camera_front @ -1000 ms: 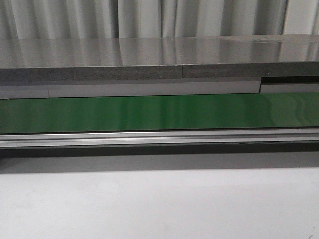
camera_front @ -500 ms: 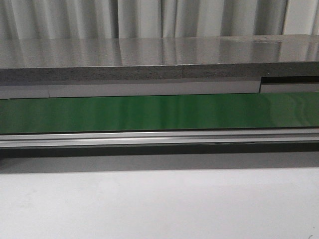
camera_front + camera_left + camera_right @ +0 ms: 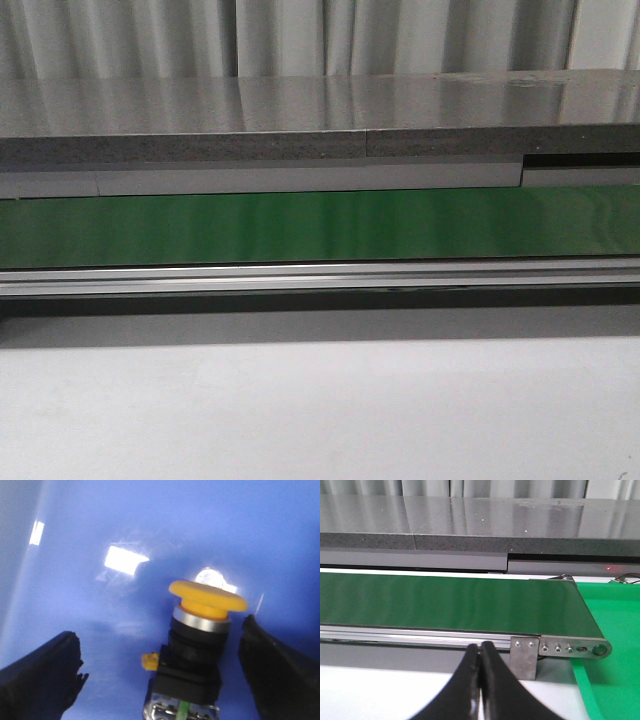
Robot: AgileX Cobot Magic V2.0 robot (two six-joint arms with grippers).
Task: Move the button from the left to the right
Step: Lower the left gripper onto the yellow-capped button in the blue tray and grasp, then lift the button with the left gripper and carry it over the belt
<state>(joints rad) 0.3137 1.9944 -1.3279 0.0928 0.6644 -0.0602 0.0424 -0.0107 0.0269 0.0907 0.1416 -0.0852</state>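
In the left wrist view the button (image 3: 200, 650) lies on a glossy blue surface (image 3: 150, 530). It has a round orange-yellow cap, a silver ring, a black blocky body and a green part at its base. My left gripper (image 3: 160, 675) is open, its two black fingers standing wide on either side of the button without touching it. My right gripper (image 3: 480, 652) is shut and empty, held above the white table in front of the conveyor. Neither gripper nor the button shows in the front view.
A green conveyor belt (image 3: 320, 225) with an aluminium rail runs across the front view, a grey ledge (image 3: 320, 140) behind it. In the right wrist view the belt's end (image 3: 580, 647) has a metal bracket, with a green mat (image 3: 615, 620) beside it.
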